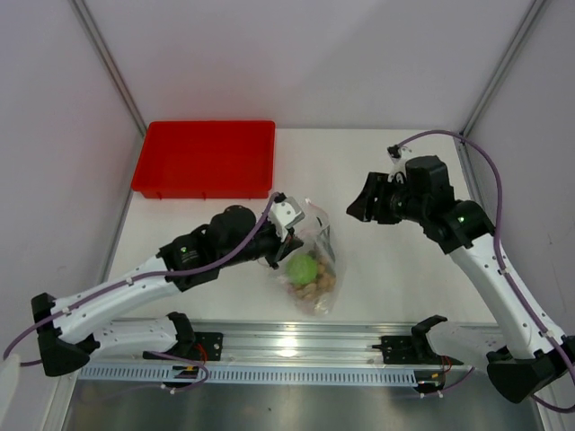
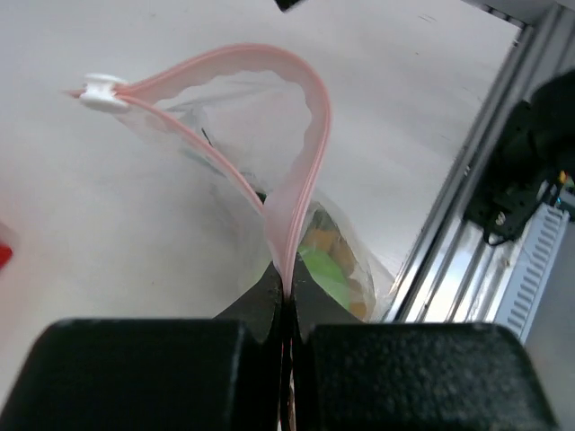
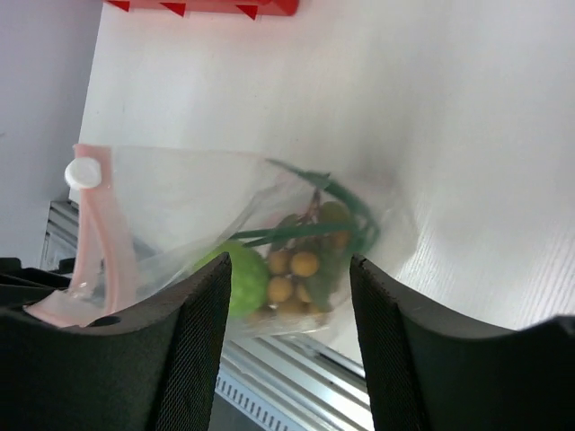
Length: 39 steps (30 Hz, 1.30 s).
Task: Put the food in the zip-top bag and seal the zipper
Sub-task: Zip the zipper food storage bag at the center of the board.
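The clear zip-top bag (image 1: 316, 256) hangs from my left gripper with the food inside: the lime-green fruit (image 1: 303, 268), the tan-brown fruits (image 1: 317, 287) and the long green leaves (image 3: 310, 232). My left gripper (image 1: 284, 232) is shut on the pink zipper strip (image 2: 301, 171) at one end of the mouth. The mouth bows open in a loop, with the white slider (image 2: 101, 90) at the far end. My right gripper (image 1: 354, 211) is open and empty, in the air to the right of the bag. The right wrist view shows the bag (image 3: 198, 202) between its fingers (image 3: 202, 332).
The red tray (image 1: 207, 157) stands at the back left of the table. A metal rail (image 1: 296, 346) runs along the near edge just in front of the bag. Grey walls close in both sides.
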{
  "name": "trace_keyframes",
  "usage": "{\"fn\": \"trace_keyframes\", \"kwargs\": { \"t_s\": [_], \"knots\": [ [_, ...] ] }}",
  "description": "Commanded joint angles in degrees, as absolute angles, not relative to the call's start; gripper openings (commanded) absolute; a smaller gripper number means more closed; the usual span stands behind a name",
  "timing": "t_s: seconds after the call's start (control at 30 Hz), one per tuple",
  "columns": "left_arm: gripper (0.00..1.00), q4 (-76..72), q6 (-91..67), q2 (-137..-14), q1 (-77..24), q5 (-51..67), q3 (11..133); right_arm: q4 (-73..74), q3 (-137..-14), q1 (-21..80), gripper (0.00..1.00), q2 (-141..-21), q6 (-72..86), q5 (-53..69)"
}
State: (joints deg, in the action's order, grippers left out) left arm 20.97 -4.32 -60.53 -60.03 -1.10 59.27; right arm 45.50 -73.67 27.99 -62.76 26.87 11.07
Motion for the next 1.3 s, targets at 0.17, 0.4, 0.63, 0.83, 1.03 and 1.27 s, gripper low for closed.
{"fn": "trace_keyframes", "kwargs": {
  "t_s": [0.17,0.4,0.63,0.83,1.03,1.27],
  "knots": [
    [0.01,25.9,9.1,-53.4,-52.8,23.9,58.4,39.9,-71.0,21.6,0.59,-56.7,10.9,36.5],
    [0.01,32.0,14.1,-49.2,-47.0,43.8,61.6,33.1,-65.7,21.6,0.62,-55.5,4.8,55.5],
    [0.01,37.4,15.3,-49.6,-46.4,58.4,66.7,27.1,-64.9,21.6,0.63,-58.6,2.9,67.4],
    [0.00,37.7,15.2,-50.1,-46.1,62.1,67.0,16.2,-63.0,25.6,0.64,-59.6,9.7,72.9],
    [0.01,35.1,13.1,-49.8,-46.1,64.5,67.3,12.5,-63.0,34.8,0.65,-61.8,11.8,74.3],
    [0.01,34.5,12.4,-49.1,-45.1,64.6,67.3,3.5,-59.9,38.0,0.66,-58.8,19.5,76.0]
  ]
}}
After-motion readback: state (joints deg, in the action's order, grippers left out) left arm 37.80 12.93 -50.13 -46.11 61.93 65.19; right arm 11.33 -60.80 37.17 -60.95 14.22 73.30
